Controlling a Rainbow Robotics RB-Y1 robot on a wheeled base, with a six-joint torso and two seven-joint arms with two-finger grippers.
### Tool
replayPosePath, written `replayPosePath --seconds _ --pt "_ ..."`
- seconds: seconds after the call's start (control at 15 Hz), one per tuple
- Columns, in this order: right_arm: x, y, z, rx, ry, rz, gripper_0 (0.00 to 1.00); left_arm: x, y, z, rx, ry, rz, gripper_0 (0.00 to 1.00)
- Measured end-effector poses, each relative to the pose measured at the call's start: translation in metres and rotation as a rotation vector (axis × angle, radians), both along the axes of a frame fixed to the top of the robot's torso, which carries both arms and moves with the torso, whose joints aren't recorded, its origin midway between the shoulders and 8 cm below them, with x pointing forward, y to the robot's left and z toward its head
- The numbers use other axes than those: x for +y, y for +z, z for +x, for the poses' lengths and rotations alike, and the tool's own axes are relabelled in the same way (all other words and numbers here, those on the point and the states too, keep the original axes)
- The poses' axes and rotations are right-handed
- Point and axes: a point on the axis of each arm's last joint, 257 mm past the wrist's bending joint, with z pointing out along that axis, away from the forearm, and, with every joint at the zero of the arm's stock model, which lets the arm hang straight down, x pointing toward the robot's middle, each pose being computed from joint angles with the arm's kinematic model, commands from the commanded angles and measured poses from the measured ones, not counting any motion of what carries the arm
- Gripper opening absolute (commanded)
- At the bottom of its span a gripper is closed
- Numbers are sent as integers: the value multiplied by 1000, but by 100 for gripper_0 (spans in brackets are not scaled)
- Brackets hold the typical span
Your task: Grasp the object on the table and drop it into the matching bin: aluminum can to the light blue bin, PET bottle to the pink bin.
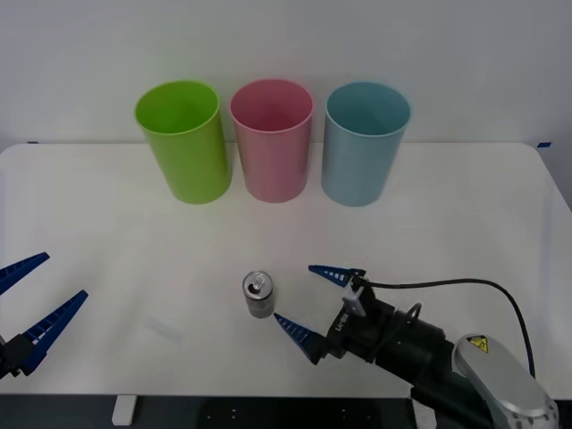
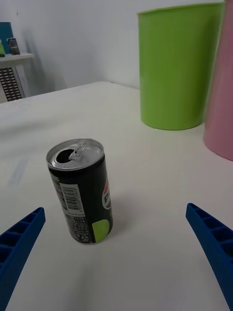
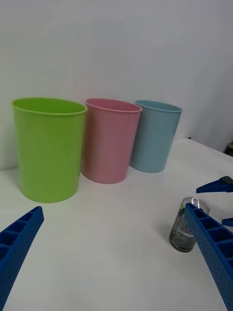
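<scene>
**Right gripper open beside the standing can**

In the front view, the right gripper (image 1: 313, 302) is low over the table (image 1: 465, 223), with its two blue fingers spread wide apart. The aluminum can (image 1: 258, 295) stands upright just beyond the fingertips, on the gripper's left, and it touches neither finger. Farther ahead of the gripper, well apart from it, three bins stand in a row at the back of the table: the lime green bin (image 1: 183, 143), the pink bin (image 1: 273, 141) and the light blue bin (image 1: 362, 145). The left gripper (image 1: 31, 304) rests at the left edge of the table, also with fingers apart and nothing between them.

In the right wrist view, the can (image 2: 81, 192) stands in front of the open fingers (image 2: 19, 243), nearer to one of them. Its silver top is opened at the tab, and the dark side shows a barcode and a green patch. Behind it are the green bin (image 2: 174, 68) and a part of the pink bin (image 2: 221, 97).

In the left wrist view, the own fingers (image 3: 208, 243) are wide open. One of them partly covers the can (image 3: 183, 233). The tips of the right gripper (image 3: 216, 194) show just beside the can. The green (image 3: 48, 150), pink (image 3: 109, 141) and light blue (image 3: 155, 136) bins stand behind.
</scene>
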Motion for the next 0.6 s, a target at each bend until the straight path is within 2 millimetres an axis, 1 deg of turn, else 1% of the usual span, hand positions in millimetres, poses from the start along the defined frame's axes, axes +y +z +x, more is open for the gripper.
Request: replayPosePath --seconds 0.47,0.6 --pt "35 -21 13 36 34 -27 100 0 0 0 0 0 0 100" --pt "46 -22 16 30 30 -36 100 0 0 0 0 0 0 100"
